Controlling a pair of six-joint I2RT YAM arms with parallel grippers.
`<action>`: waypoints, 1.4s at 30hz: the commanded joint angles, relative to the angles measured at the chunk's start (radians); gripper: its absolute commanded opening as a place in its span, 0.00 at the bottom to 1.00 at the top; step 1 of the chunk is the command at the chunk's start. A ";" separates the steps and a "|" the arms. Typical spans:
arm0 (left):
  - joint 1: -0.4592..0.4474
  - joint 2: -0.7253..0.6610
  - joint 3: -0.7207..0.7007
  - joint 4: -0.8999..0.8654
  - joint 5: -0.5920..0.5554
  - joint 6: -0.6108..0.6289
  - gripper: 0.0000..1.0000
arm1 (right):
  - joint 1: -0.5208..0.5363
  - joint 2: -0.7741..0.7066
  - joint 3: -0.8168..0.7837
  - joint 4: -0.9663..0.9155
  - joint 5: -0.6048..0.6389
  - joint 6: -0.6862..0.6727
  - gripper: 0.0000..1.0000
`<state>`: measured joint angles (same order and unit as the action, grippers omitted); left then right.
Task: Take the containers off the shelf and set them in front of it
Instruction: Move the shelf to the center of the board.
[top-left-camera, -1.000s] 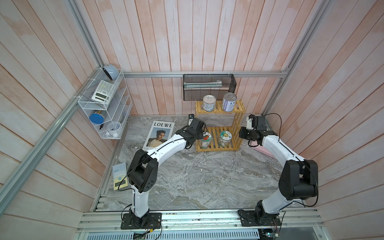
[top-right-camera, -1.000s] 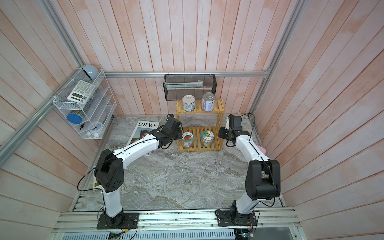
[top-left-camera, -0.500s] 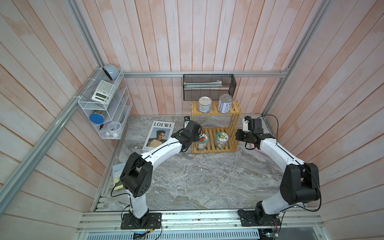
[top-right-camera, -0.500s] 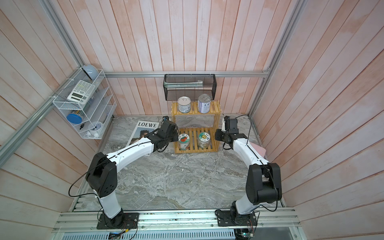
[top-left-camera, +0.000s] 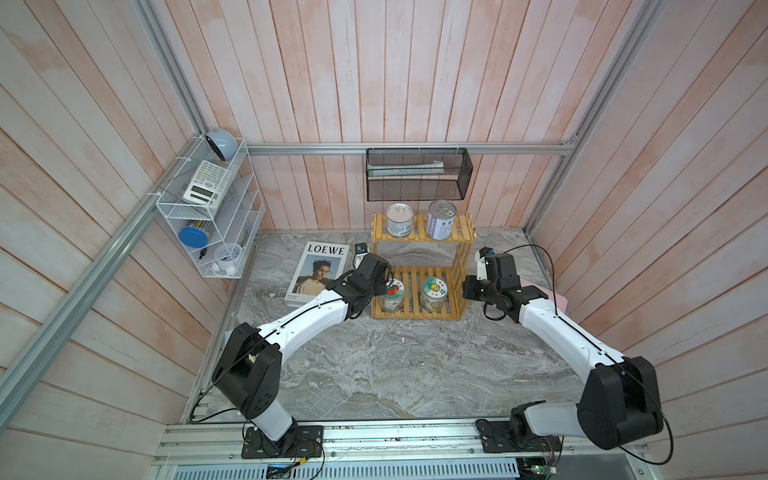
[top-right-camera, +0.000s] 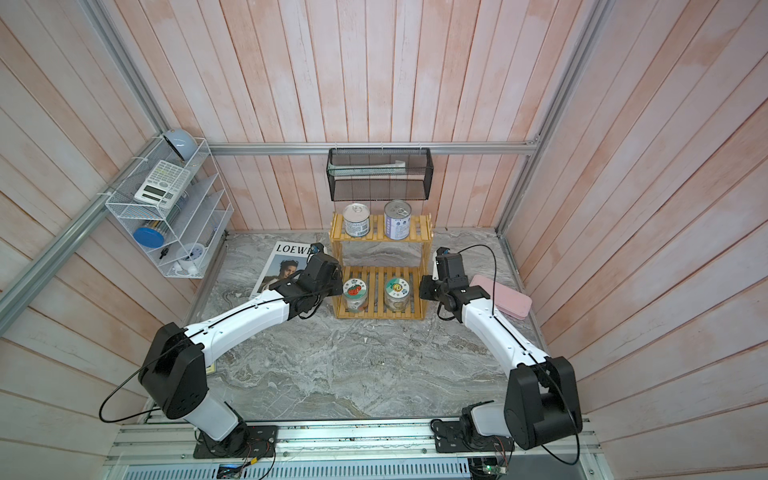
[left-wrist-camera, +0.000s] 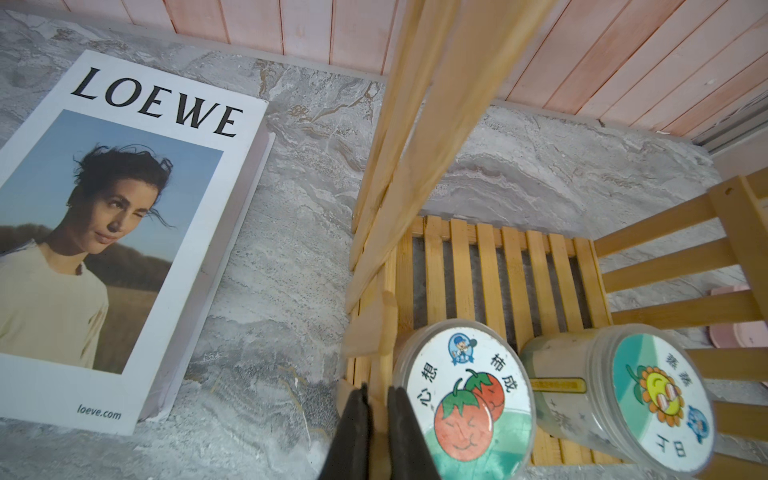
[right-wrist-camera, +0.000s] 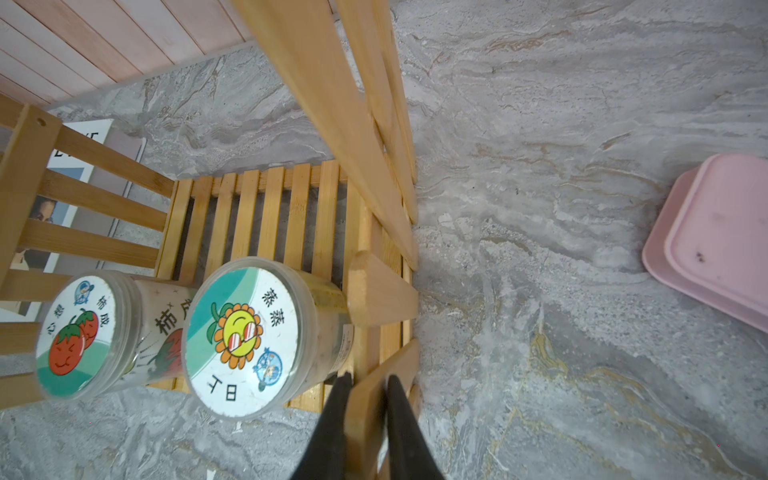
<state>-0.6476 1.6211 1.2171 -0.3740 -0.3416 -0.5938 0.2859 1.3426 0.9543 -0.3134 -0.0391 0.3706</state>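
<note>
Found left tool (left-wrist-camera: 376, 419) pinched tight on a low side slat of the shelf (top-left-camera: 419, 232), and right tool (right-wrist-camera: 365, 415) likewise on the opposite side slat; neither holding a container. Noted all four containers upright on the shelf: tomato-lid jar (left-wrist-camera: 465, 399) just inboard of left tool and sunflower-lid jar (right-wrist-camera: 241, 336) just inboard of right tool, both on the lower tier; blue-white can (top-left-camera: 399, 220) and purple can (top-left-camera: 441, 220) on the upper tier, higher and further back. Judged each jar reachable through the open front by its nearer arm once the slats are let go. Read 心想柿成 and 蒸蒸日上 on the lids; "LOEWE" and "loeve.com" on magazine (left-wrist-camera: 116, 232) lying on counter (top-left-camera: 395, 365).
</note>
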 joint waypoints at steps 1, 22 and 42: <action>0.042 0.006 -0.088 -0.195 -0.061 -0.064 0.00 | 0.018 -0.053 -0.024 -0.084 -0.009 0.062 0.00; 0.008 -0.135 -0.292 -0.196 -0.025 -0.159 0.00 | 0.052 -0.112 -0.057 -0.133 0.026 0.064 0.00; -0.032 -0.175 -0.306 -0.244 -0.071 -0.179 0.00 | 0.054 -0.152 -0.072 -0.168 0.039 0.057 0.00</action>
<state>-0.7082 1.3933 0.9798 -0.3431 -0.3431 -0.6857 0.3542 1.2125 0.8948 -0.4362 -0.0196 0.3954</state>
